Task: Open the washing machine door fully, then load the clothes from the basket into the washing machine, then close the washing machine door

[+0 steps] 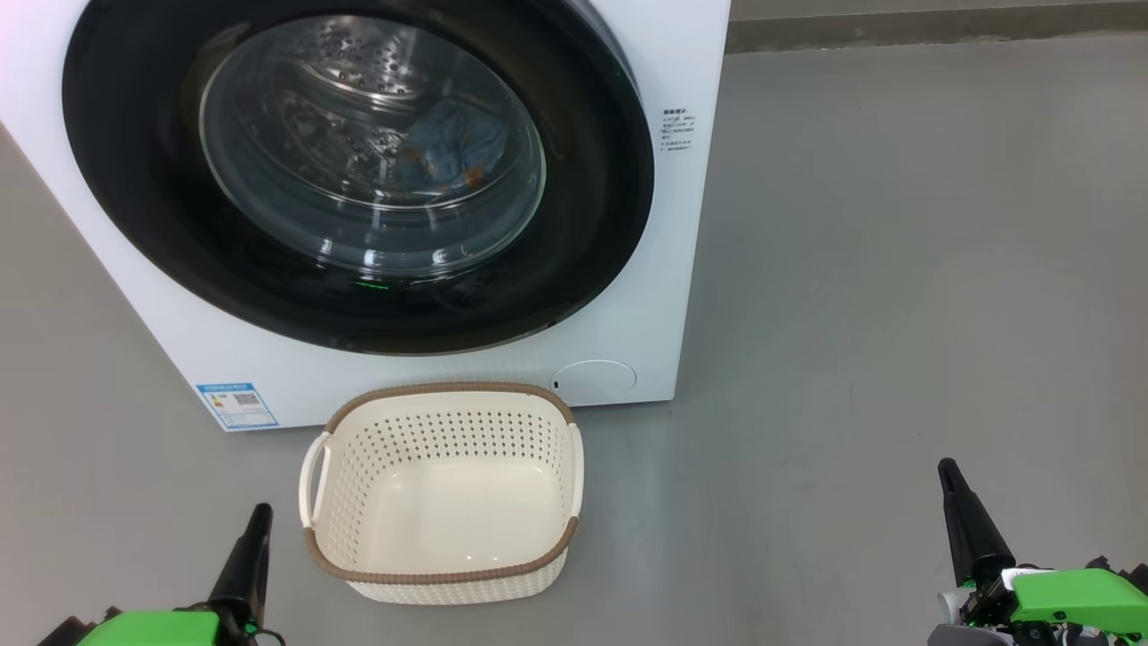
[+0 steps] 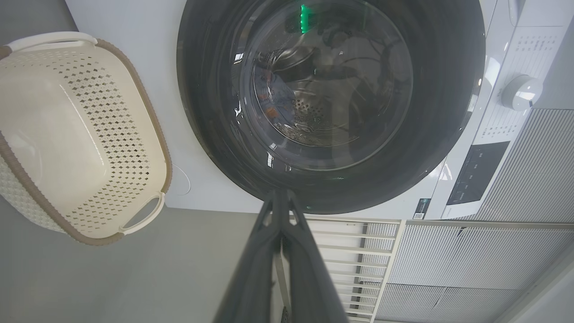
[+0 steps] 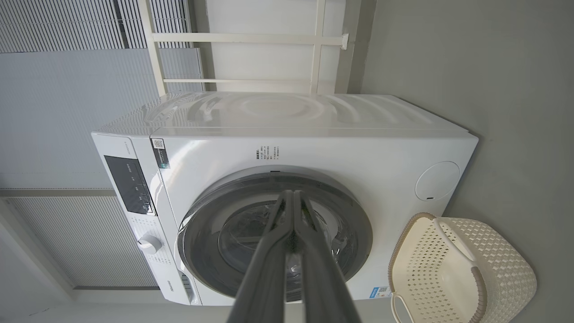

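Nearby, basket (image 1: 437, 438) sits right of left tool (image 1: 259, 515).

left gripper (image 1: 258, 520): was long, dark, tapered to a narrow tip
right gripper (image 1: 951, 480): looked the same, a dark cone
wrist housings (image 1: 1076, 597): were bright green and boxy
right wrist base (image 1: 955, 619): was pale grey

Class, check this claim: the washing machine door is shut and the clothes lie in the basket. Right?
Not quite. The washing machine door is shut, but the basket is empty; the clothes lie inside the drum, as the head view shows.
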